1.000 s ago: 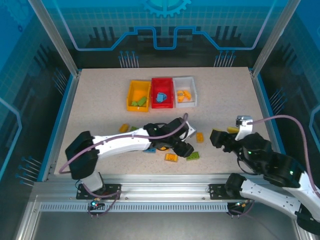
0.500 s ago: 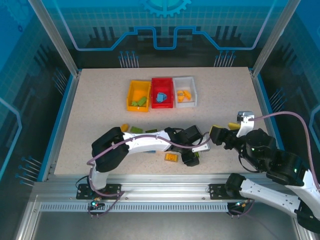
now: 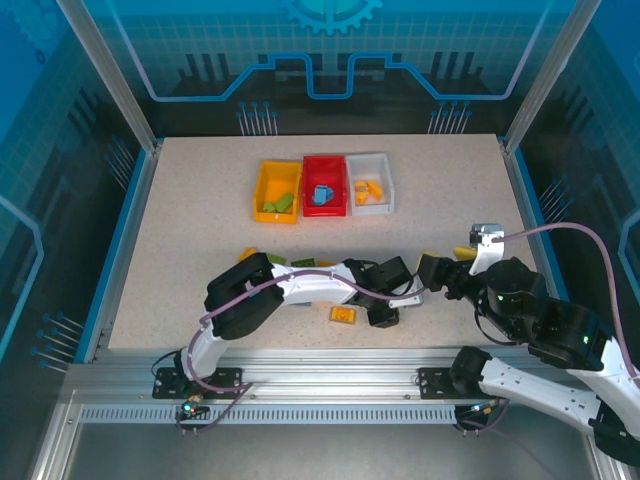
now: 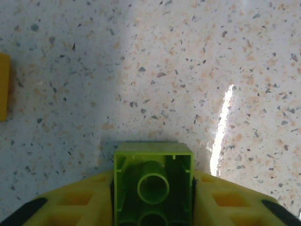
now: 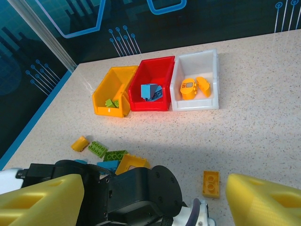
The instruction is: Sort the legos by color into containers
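Table (image 3: 180, 220): cream, speckled with grey and orange flecks
Containers: yellow bin (image 5: 101, 94), red bin (image 5: 148, 106), white bin (image 5: 195, 104)
Bin contents: green bricks (image 5: 112, 102), blue brick (image 5: 149, 90), orange pieces (image 5: 188, 88)
Left pincer (image 4: 153, 200): yellow fingers, black at the outer corners
Held brick (image 4: 153, 167): lime green
Right pincer (image 5: 153, 197): yellow fingers
Loose on table: orange-yellow plate (image 5: 210, 182), green plate (image 5: 98, 149)
Back wall (image 5: 117, 19): dark blue, light-blue circuit lines
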Available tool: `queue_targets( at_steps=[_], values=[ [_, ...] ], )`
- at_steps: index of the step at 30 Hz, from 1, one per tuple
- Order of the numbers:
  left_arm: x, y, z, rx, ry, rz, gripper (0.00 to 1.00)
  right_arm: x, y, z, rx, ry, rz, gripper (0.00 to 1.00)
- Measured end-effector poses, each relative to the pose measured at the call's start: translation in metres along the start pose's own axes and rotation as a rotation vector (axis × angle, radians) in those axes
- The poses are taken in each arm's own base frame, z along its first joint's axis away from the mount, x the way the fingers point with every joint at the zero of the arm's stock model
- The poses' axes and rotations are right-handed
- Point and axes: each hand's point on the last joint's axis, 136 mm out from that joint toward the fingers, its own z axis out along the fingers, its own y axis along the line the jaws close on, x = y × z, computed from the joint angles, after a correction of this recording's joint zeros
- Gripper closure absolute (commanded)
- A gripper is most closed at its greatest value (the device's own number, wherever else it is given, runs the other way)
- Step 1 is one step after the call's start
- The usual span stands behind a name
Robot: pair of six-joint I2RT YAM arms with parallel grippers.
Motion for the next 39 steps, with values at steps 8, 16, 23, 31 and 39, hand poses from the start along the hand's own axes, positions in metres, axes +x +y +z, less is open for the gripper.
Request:
queue_targets(
  at_steps=[8, 16, 23, 31, 39],
  values=[
    [-0.002, 0.004, -0.003, -0.017, -0.017, -0.036, 0.77, 0.002, 0.001, 0.003, 0.007, 0.011, -0.005, 0.20],
    [0.001, 0.064, -0.085, -0.110, -0.172, -0.292, 0.76, 0.011, 0.022, 0.020, -0.047, 0.086, -0.060, 0.21],
    [0.031, 0.197, -0.212, -0.321, -0.434, -0.653, 0.75, 0.040, 0.080, 0.089, -0.165, 0.285, -0.153, 0.21],
    [0.110, 0.306, -0.229, -0.472, -0.397, -0.981, 0.76, 0.056, 0.152, 0.185, -0.287, 0.354, -0.197, 0.22],
    [0.165, 0.374, -0.199, -0.563, -0.288, -1.177, 0.75, 0.052, 0.183, 0.247, -0.308, 0.265, -0.167, 0.23]
  ],
)
